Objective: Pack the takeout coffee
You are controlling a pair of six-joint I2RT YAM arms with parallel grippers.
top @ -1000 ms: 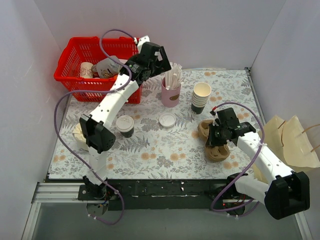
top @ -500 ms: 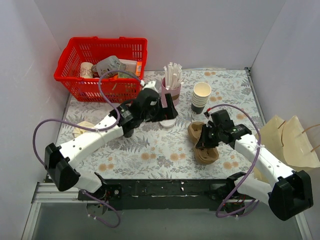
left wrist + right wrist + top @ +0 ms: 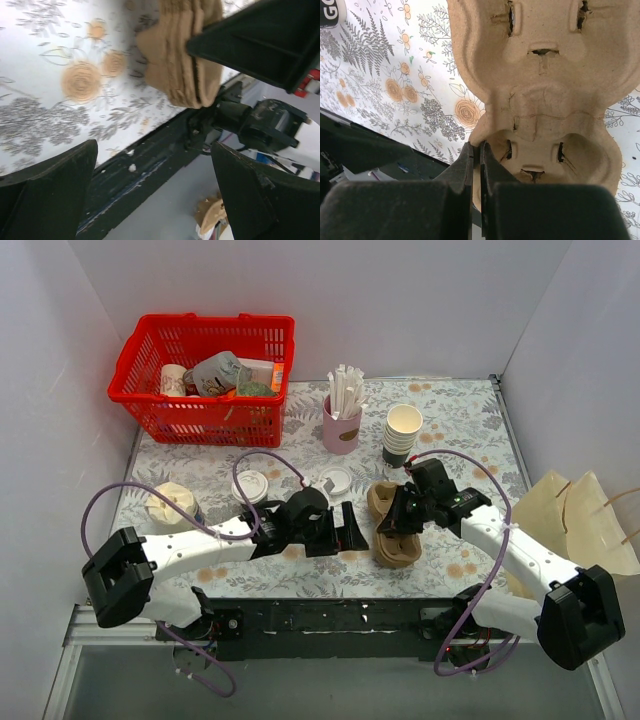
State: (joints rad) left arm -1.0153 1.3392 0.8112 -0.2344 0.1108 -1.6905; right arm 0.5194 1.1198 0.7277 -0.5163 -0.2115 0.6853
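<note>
The takeout coffee point(image 3: 249, 485), a dark cup under a white lid, stands left of the table's middle. A brown pulp cup carrier point(image 3: 388, 543) lies at the front centre. My right gripper point(image 3: 399, 513) is shut on the carrier's edge; in the right wrist view its jaws point(image 3: 477, 156) pinch the rim of the carrier point(image 3: 545, 90). My left gripper point(image 3: 354, 533) lies low just left of the carrier, open and holding nothing. In the left wrist view its fingers point(image 3: 50, 192) stand wide apart below the carrier point(image 3: 177, 55).
A loose white lid point(image 3: 335, 480) lies near the middle. Behind it stand a pink cup of white sticks point(image 3: 342, 418) and a stack of cream cups point(image 3: 403, 435). A red basket point(image 3: 150, 350) sits at back left, paper bags point(image 3: 585, 525) off the right edge.
My left arm swung down from the basket to the table's front, ending beside the carrier. My right gripper moved the carrier to the left.
</note>
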